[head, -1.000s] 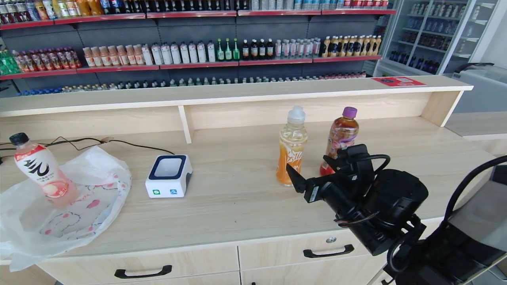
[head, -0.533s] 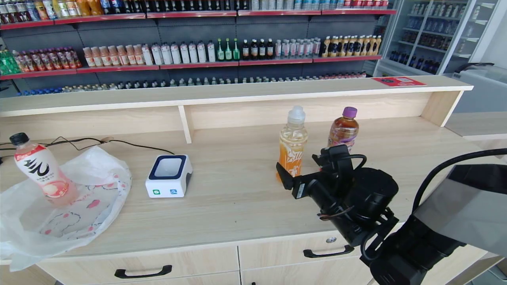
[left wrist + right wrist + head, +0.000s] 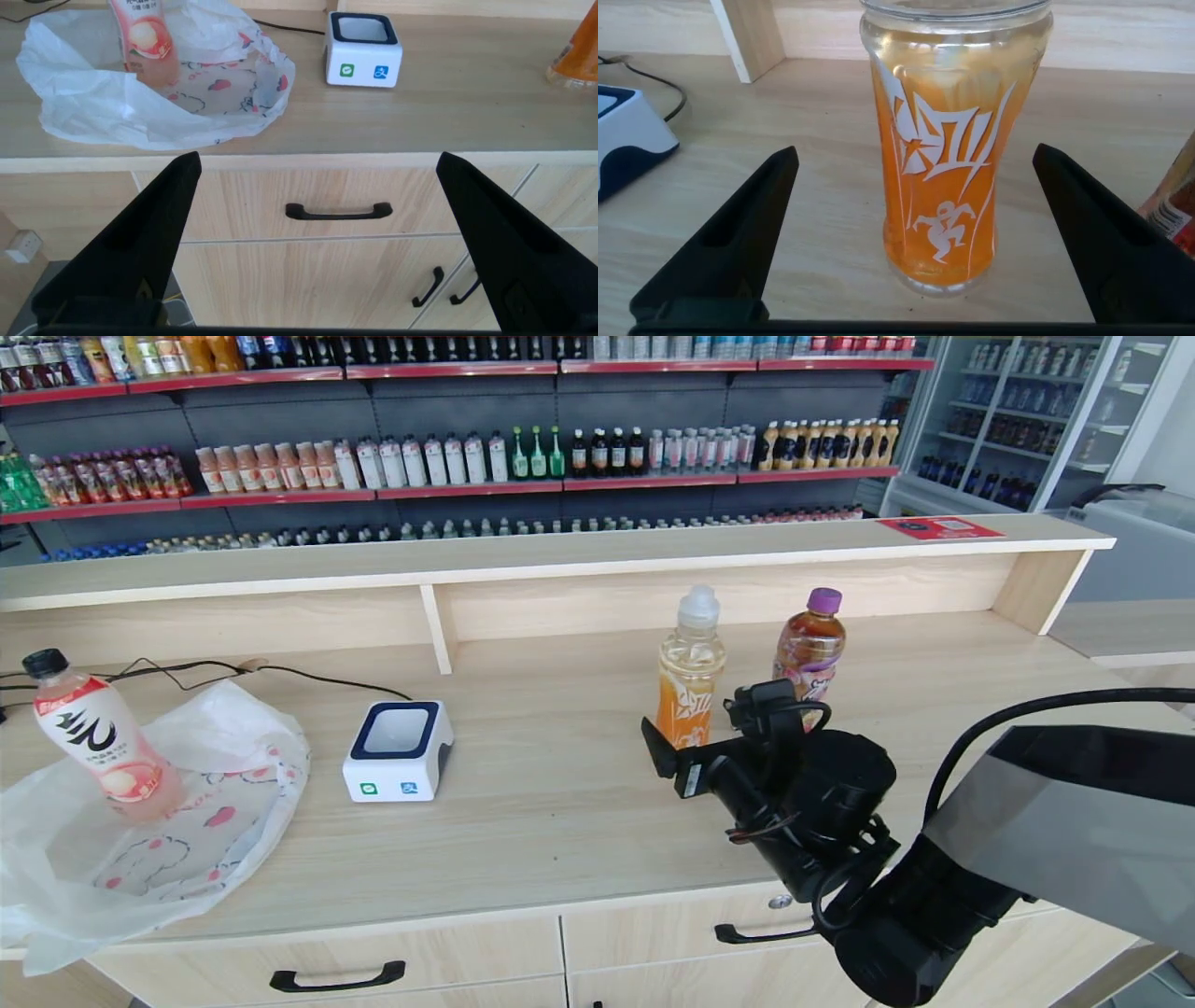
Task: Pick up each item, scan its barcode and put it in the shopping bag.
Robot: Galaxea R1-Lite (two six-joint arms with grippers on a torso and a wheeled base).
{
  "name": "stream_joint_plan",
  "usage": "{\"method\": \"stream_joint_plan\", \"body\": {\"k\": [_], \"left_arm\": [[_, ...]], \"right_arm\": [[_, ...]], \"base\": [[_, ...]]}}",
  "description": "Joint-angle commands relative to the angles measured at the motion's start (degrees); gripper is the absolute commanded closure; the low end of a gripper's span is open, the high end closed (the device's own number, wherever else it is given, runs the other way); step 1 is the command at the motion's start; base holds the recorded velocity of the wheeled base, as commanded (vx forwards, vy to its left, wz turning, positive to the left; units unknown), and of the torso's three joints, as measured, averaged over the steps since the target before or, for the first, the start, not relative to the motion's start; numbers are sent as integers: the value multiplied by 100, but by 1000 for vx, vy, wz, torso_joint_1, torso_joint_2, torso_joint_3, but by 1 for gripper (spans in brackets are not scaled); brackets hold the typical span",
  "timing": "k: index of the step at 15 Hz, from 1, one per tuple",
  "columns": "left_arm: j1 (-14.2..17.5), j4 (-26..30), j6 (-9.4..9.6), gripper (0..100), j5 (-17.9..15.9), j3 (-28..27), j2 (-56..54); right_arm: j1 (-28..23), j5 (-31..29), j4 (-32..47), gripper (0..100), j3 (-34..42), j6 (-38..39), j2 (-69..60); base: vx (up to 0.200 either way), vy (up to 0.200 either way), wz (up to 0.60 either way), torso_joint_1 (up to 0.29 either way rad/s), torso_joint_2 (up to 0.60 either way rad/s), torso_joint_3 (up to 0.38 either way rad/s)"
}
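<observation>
- Shopping bag (image 3: 252, 747) lies crumpled at the counter's (image 3: 560, 803) left edge, with a pink bottle (image 3: 103, 747) standing upright on it. Is anything holding them?
- No. The left gripper (image 3: 318, 159) hangs below the counter's front edge, facing a drawer handle (image 3: 338, 212), its fingers spread wide on nothing.
- And moving right?
- The scanner (image 3: 398, 751) sits left of centre, window up, close beside the bag. Right of centre stands the orange bottle (image 3: 689, 677), upright. A purple-capped bottle (image 3: 808, 649) is just beside it, toward the right edge and a little nearer the back edge.
- Where is the right gripper (image 3: 705, 723)?
- At the orange bottle's front, low on its body. The wrist view shows the bottle (image 3: 943, 159) between the two spread fingers, neither one touching it. It looks like the next item to grasp, though that is a judgement.
- What could go wrong?
- The neighbour's label (image 3: 1172, 210) shows close by the outer finger. That finger could clip the purple-capped bottle on the way in and knock it over. The orange bottle is tall and narrow, so a push before the fingers close would likely tip it toward the back edge.
- And the grip itself?
- The plastic looks smooth and waisted. An off-centre or weak pinch could let it slide or twist, which may leave the barcode facing away from the scanner.
</observation>
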Motion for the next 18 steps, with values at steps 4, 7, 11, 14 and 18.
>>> {"method": "stream_joint_plan", "body": {"k": [4,7,11,14,18], "left_arm": [[7,1,-9,0,-1,0,0],[-2,1,-27,0,-1,0,9],[7,9,-27,0,-1,0,0],[7,9,-9,0,-1,0,9],[7,1,-1,0,-1,0,0]], "right_arm": [[-358,-1,-8,0,-155,3,77],[-155,-1,-8,0,-243,3,139],[-164,-1,-8,0,-603,-6,367],[-217,-1,-8,0,-1043,-6,587],[-208,-10,-8,0,-1315,3,789]], "base": [[0,0,0,0,0,0],[0,0,0,0,0,0],[0,0,0,0,0,0],[0,0,0,0,0,0],[0,0,0,0,0,0]]}}
